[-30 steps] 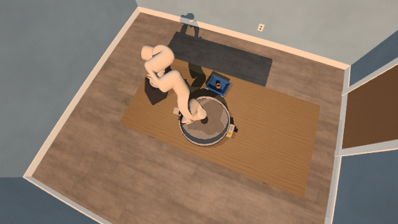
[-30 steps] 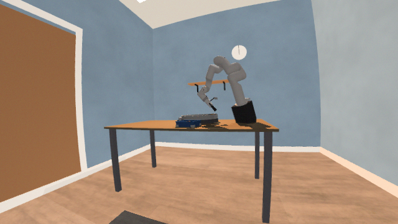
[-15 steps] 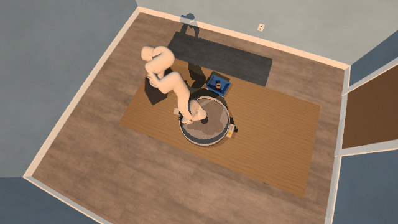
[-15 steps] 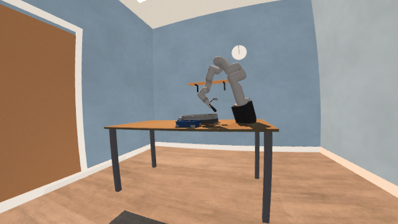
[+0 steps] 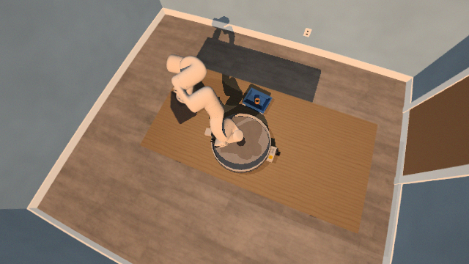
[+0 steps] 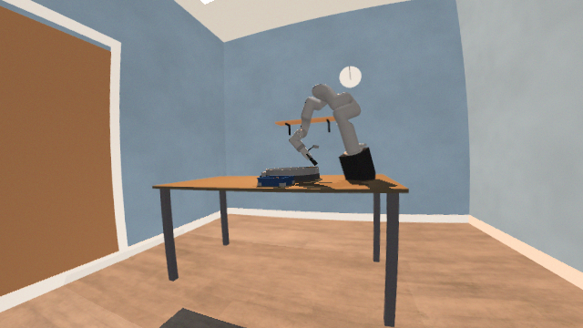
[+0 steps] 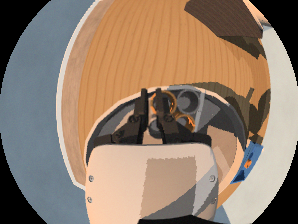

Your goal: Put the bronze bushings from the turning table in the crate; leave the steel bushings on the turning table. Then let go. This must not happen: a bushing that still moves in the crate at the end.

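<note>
My gripper (image 5: 213,140) (image 6: 314,162) (image 7: 151,96) is shut and empty, its dark fingers a small gap apart. It hangs tilted above the left edge of the round turning table (image 5: 256,155) (image 6: 291,171) (image 7: 225,139). In the wrist view a bronze bushing (image 7: 174,102) stands beside and partly behind the right finger. Another bronze bushing (image 7: 188,120) is lower right, and a steel bushing (image 7: 195,104) stands right of the first. A second steel bushing (image 7: 155,124) is partly hidden between the fingers. The blue crate (image 5: 264,108) (image 6: 275,181) (image 7: 255,152) holds a bronze bushing (image 5: 257,100) (image 7: 248,163).
The wooden table (image 5: 311,154) (image 6: 205,183) (image 7: 130,55) carries everything. A small white box with a yellow button (image 5: 270,157) is at the turning table's right edge. A pale block (image 5: 208,132) is at its left edge. The crate stands just behind the turning table in the top view.
</note>
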Tool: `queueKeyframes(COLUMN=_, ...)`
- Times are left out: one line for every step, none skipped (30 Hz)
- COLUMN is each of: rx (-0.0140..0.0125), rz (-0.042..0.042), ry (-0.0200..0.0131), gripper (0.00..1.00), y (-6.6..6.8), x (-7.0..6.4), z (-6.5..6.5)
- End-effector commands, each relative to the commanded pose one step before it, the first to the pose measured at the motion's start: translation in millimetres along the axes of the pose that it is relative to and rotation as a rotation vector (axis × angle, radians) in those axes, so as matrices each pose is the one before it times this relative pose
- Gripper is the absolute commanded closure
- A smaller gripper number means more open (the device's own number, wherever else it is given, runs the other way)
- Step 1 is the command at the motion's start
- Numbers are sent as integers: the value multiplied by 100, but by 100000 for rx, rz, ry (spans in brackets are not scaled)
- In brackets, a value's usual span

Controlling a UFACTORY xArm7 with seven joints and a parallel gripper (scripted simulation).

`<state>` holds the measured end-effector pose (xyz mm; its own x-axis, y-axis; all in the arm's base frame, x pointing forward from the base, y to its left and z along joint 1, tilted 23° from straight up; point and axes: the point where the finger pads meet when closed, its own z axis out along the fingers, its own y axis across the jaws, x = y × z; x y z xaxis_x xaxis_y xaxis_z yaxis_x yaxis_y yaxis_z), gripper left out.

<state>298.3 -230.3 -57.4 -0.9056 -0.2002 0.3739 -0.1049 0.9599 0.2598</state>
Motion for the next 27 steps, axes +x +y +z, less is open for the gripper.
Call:
queueKeyframes(rx=189, rz=173, ry=-155, gripper=90, y=-105, x=-20, z=-84)
queueKeyframes(rx=0, rz=0, ry=-1, gripper=90, y=0, x=-44, z=53)
queueKeyframes(rx=0, rz=0, ry=0, gripper=90, y=1, x=-70, z=84)
queueKeyframes(rx=0, rz=0, ry=1, gripper=90, y=1, x=-93, z=112)
queueKeyframes(rx=0, rz=0, ry=0, gripper=90, y=1, x=-108, z=129)
queueKeyframes(rx=0, rz=0, ry=0, gripper=90, y=1, x=-113, z=136)
queueKeyframes(rx=0, rz=0, ry=0, gripper=90, y=1, x=-107, z=130)
queueKeyframes(rx=0, rz=0, ry=-1, gripper=90, y=1, x=-92, z=111)
queueKeyframes(rx=0, rz=0, ry=0, gripper=90, y=1, x=-70, z=84)
queueKeyframes(rx=0, rz=0, ry=1, gripper=90, y=1, x=-43, z=53)
queueKeyframes(rx=0, rz=0, ry=0, gripper=90, y=0, x=-19, z=23)
queueKeyframes(rx=0, rz=0, ry=0, gripper=90, y=0, x=-3, z=4)
queueKeyframes(rx=0, rz=0, ry=0, gripper=90, y=0, x=0, z=0)
queueKeyframes(rx=0, rz=0, ry=0, gripper=90, y=0, x=0, z=0)
queueKeyframes(rx=0, rz=0, ry=0, gripper=90, y=0, x=0, z=0)
queueKeyframes(rx=0, rz=0, ry=0, gripper=90, y=0, x=0, z=0)
queueKeyframes(rx=0, rz=0, ry=0, gripper=90, y=0, x=0, z=0)
queueKeyframes(rx=0, rz=0, ry=0, gripper=90, y=0, x=0, z=0)
queueKeyframes(rx=0, rz=0, ry=0, gripper=90, y=0, x=0, z=0)
queueKeyframes(rx=0, rz=0, ry=0, gripper=90, y=0, x=0, z=0)
queueKeyframes(rx=0, rz=0, ry=0, gripper=90, y=0, x=0, z=0)
queueKeyframes(rx=0, rz=0, ry=0, gripper=90, y=0, x=0, z=0)
queueKeyframes(rx=0, rz=0, ry=0, gripper=90, y=0, x=0, z=0)
queueKeyframes(rx=0, rz=0, ry=0, gripper=100, y=0, x=0, z=0)
queueKeyframes(rx=0, rz=0, ry=0, gripper=100, y=0, x=0, z=0)
queueKeyframes(rx=0, rz=0, ry=0, gripper=100, y=0, x=0, z=0)
queueKeyframes(rx=0, rz=0, ry=0, gripper=100, y=0, x=0, z=0)
